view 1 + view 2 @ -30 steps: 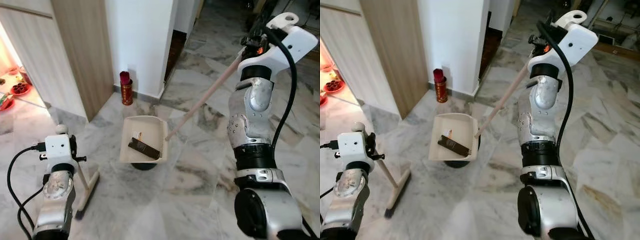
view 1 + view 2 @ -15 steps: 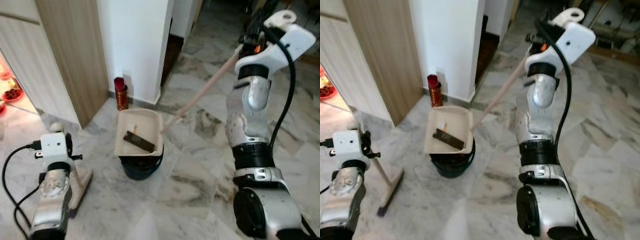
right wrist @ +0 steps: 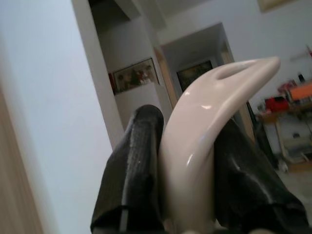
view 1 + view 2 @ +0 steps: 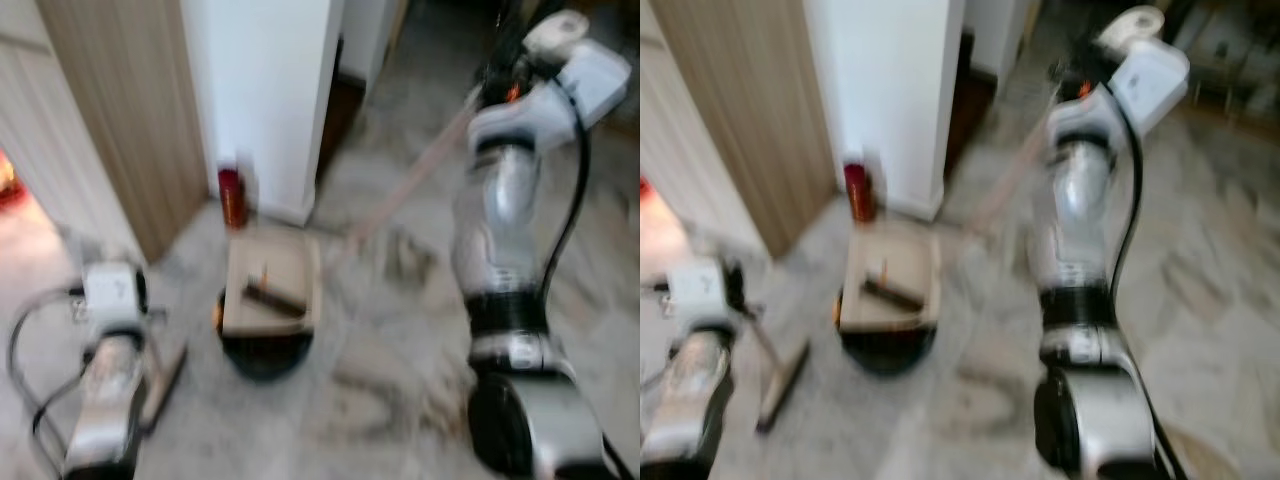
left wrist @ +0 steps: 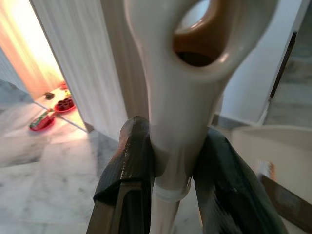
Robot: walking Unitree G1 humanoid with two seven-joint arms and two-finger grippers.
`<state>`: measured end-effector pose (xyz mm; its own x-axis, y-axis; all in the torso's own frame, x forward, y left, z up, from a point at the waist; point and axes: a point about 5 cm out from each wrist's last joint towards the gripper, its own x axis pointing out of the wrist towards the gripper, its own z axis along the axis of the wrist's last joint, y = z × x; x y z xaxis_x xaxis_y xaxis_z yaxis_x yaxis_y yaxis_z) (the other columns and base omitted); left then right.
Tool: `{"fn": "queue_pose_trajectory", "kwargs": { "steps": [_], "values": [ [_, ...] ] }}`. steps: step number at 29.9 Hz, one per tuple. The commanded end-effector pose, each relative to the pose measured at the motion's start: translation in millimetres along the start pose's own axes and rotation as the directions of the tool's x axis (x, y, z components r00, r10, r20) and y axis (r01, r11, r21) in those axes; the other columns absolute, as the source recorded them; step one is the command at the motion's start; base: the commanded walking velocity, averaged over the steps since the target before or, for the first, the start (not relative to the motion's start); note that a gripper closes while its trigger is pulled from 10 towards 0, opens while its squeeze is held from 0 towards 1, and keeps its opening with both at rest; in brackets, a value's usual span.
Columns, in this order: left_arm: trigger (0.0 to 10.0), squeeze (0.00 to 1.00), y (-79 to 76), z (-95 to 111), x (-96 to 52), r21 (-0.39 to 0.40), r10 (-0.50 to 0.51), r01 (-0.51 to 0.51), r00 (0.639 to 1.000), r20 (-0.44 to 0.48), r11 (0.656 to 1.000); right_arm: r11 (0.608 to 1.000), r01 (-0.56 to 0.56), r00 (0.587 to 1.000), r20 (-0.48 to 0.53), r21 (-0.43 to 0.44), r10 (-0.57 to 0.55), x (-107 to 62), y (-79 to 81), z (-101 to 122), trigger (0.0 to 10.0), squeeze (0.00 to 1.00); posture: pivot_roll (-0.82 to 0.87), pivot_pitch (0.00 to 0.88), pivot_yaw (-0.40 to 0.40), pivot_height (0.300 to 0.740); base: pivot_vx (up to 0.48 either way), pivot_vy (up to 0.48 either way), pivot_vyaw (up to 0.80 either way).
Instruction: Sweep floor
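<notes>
The head views are blurred. A beige dustpan point(image 4: 270, 285) with a dark flat object point(image 4: 275, 300) in it hangs over a dark round bin point(image 4: 265, 355). Its long pale handle point(image 4: 410, 190) runs up to my raised right gripper point(image 3: 187, 146), which is shut on the handle's looped end. My left gripper point(image 5: 173, 146), low beside my left side, is shut on the broom handle point(image 5: 180, 97) just under its hanging hole. The broom head point(image 4: 785, 385) rests on the marble floor to the left of the bin.
A red cylinder point(image 4: 232, 195) stands at the foot of a white wall corner point(image 4: 270, 90), with a wooden panel point(image 4: 120, 120) to its left. A doorway with warm light point(image 5: 29, 58) opens at the far left. Marble floor point(image 4: 400, 350) stretches to the right.
The whole picture has shifted and blurred, so the camera is moving. More of the dark bin under the dustpan shows now. Both grips are unchanged.
</notes>
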<state>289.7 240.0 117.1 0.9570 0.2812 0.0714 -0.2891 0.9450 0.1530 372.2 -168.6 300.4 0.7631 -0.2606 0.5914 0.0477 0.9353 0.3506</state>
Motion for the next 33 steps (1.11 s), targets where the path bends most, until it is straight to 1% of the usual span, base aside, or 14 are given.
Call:
{"fn": "queue_pose_trajectory", "kwargs": {
  "steps": [1, 7, 11, 13, 18, 19, 22, 23, 24, 25, 27, 28, 29, 33],
  "values": [
    [10.0, 0.0, 3.2, 11, 1.4, -0.002, 0.009, -0.009, 0.998, 0.06, 1.0, 0.999, -0.035, 0.996, 0.08, 0.018, 0.034, 6.6, 12.9, 18, 10.0, 0.0, 0.22, 0.072, -0.117, 0.74, 0.296, 0.0, 0.0],
    [10.0, 0.0, 1.7, 12, 0.4, -0.002, 0.001, -0.001, 0.997, 0.075, 1.0, 0.998, -0.051, 0.996, 0.07, 0.029, 0.049, 4.3, 17.3, 15, 10.0, 0.0, 0.23, 0.075, -0.118, 0.74, 0.0, 0.0, 0.0],
    [10.0, 0.0, 1.2, 12, 0.1, -0.004, -0.002, 0.002, 0.997, 0.074, 1.0, 0.996, -0.091, 0.994, 0.056, 0.024, 0.09, -0.8, 27.2, 10, 10.0, 0.0, 0.22, 0.076, -0.119, 0.74, 0.0, 0.0, 0.0],
    [10.0, 0.0, 1.2, 12, -0.3, -0.006, -0.003, 0.003, 0.997, 0.074, 1.0, 0.991, -0.136, 0.99, 0.046, 0.009, 0.135, -6.0, 37.2, 6, 10.0, 0.0, 0.23, 0.079, -0.12, 0.74, 0.0, 0.0, 0.0],
    [10.0, 0.0, 1.4, 12, -1.5, -0.005, -0.003, 0.003, 0.997, 0.075, 1.0, 0.982, -0.191, 0.98, 0.047, -0.009, 0.191, -10.9, 49.5, 3, 10.0, 0.0, 0.23, 0.081, -0.121, 0.74, 0.0, 0.0, 0.0],
    [10.0, 0.0, 1.4, 11, -1.9, -0.006, -0.003, 0.003, 0.997, 0.075, 1.0, 0.973, -0.229, 0.972, 0.054, -0.04, 0.231, -12.9, 55.6, 4, 10.0, 0.0, 0.23, 0.082, -0.122, 0.74, 0.0, 0.0, 0.0],
    [10.0, 0.0, 1.2, 11, -2.1, -0.006, -0.003, 0.004, 0.997, 0.076, 1.0, 0.959, -0.277, 0.957, 0.068, -0.064, 0.281, -16.8, 64.4, 4, 10.0, 0.0, 0.23, 0.084, -0.123, 0.74, 0.0, 0.0, 0.0],
    [10.0, 0.0, 1.1, 11, -2.2, -0.007, -0.003, 0.004, 0.997, 0.076, 1.0, 0.95, -0.303, 0.948, 0.073, -0.077, 0.308, -20.9, 71.3, 3, 10.0, 0.0, 0.23, 0.084, -0.122, 0.74, 0.0, 0.0, 0.0],
    [10.0, 0.0, 1.1, 11, -2.2, -0.007, -0.003, 0.004, 0.997, 0.076, 1.0, 0.95, -0.303, 0.948, 0.073, -0.077, 0.308, -20.9, 71.3, 3, 10.0, 0.0, 0.23, 0.084, -0.122, 0.74, 0.0, 0.0, 0.0],
    [10.0, 0.0, 0.7, 12, -2.7, -0.012, -0.005, 0.006, 0.997, 0.079, 1.0, 0.942, -0.324, 0.94, 0.088, -0.087, 0.331, -25.1, 77.2, 4, 10.0, 0.0, 0.23, 0.084, -0.122, 0.74, 0.0, 0.0, 0.0],
    [10.0, 0.0, 0.4, 12, -3.0, -0.014, -0.007, 0.008, 0.997, 0.082, 1.0, 0.937, -0.335, 0.934, 0.097, -0.099, 0.345, -27.3, 80.4, 5, 10.0, 0.0, 0.23, 0.085, -0.122, 0.74, 0.0, 0.0, 0.0],
    [10.0, 0.0, 0.1, 12, -3.3, -0.016, -0.009, 0.01, 0.996, 0.084, 1.0, 0.928, -0.354, 0.924, 0.11, -0.117, 0.366, -30.0, 84.4, 6, 10.0, 0.0, 0.23, 0.084, -0.122, 0.74, 0.0, 0.0, 0.0],
    [10.0, 0.0, -0.4, 13, -3.4, -0.02, -0.012, 0.014, 0.996, 0.087, 1.0, 0.908, -0.388, 0.903, 0.133, -0.156, 0.408, -34.9, 92.0, 8, 10.0, 0.0, 0.23, 0.085, -0.122, 0.74, 0.0, 0.0, 0.0],
    [10.0, 0.0, -1.1, 13, -3.4, -0.023, -0.016, 0.018, 0.996, 0.092, 1.0, 0.892, -0.417, 0.881, 0.164, -0.176, 0.444, -40.3, 99.8, 11, 10.0, 0.0, 0.23, 0.084, -0.123, 0.74, 0.0, 0.0, 0.0]
  ]
}}
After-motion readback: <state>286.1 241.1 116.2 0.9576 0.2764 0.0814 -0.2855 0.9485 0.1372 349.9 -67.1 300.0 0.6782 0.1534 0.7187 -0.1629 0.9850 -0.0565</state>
